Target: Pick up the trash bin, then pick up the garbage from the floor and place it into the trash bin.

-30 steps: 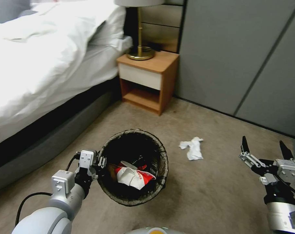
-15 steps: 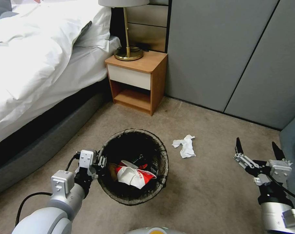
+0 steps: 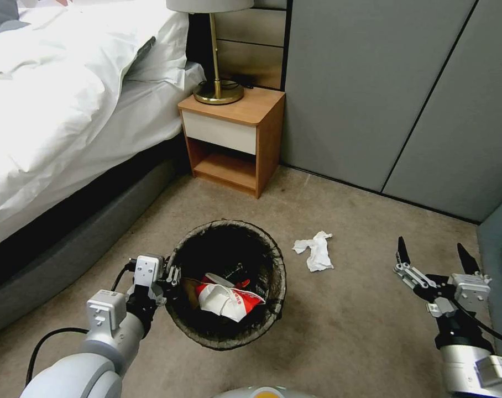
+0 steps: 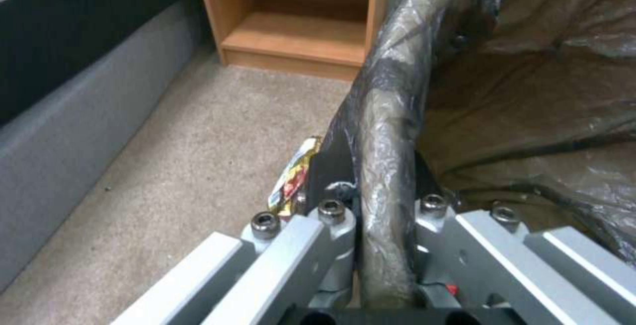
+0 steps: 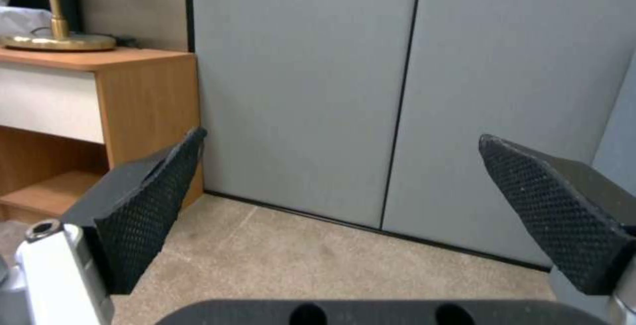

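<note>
The trash bin (image 3: pixel 273 249), round with a dark bag over its rim, hangs just above the carpet in front of me. My left gripper (image 3: pixel 172 275) is shut on its near-left rim (image 4: pixel 384 131), one finger inside and one outside. Inside the bin lies a crumpled red-and-white carton (image 3: pixel 228 299). A white tissue (image 3: pixel 315 251), part of the garbage, lies on the carpet right of the bin. A yellow snack wrapper (image 4: pixel 291 183) lies on the floor beside the bin wall. My right gripper (image 3: pixel 431 250) hovers open to the right of the tissue, with nothing between its fingers (image 5: pixel 149 205).
A bed (image 3: pixel 57 110) with white covers and a grey base runs along the left. A wooden nightstand (image 3: pixel 234 135) with a brass lamp (image 3: pixel 216 88) stands at the back. Grey wardrobe doors (image 3: pixel 400 94) close off the right and rear. A grey-blue edge (image 3: pixel 497 243) stands at far right.
The view swung right at first, shifting the room leftward, then nearly settled. The left gripper stays shut on the bin's rim. The right gripper stays open and has drifted slightly left.
</note>
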